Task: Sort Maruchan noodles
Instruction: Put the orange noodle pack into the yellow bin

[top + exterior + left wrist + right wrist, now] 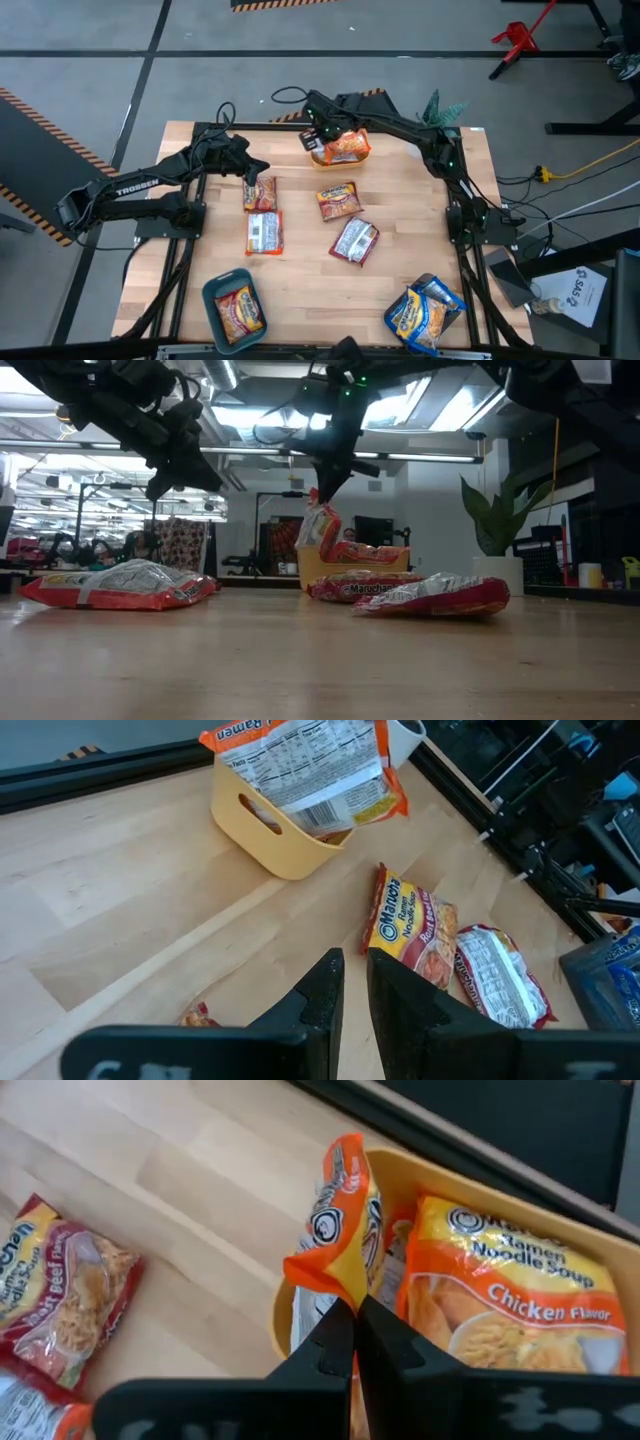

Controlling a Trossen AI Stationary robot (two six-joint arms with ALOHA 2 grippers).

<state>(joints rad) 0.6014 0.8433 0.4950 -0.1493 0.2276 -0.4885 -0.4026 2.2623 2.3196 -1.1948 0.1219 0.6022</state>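
1. Right gripper is at 12 o'clock on the table, over the yellow bin, pinched tight on the edge of an orange packet hanging upright.
2. A second orange packet lies in that bin.
3. Left gripper hovers at 10 o'clock, fingers nearly together, seemingly holding nothing.
4. Four red packets lie mid-table.
5. Blue bin at 7 o'clock holds one red packet.
6. Blue packets sit at 5 o'clock.
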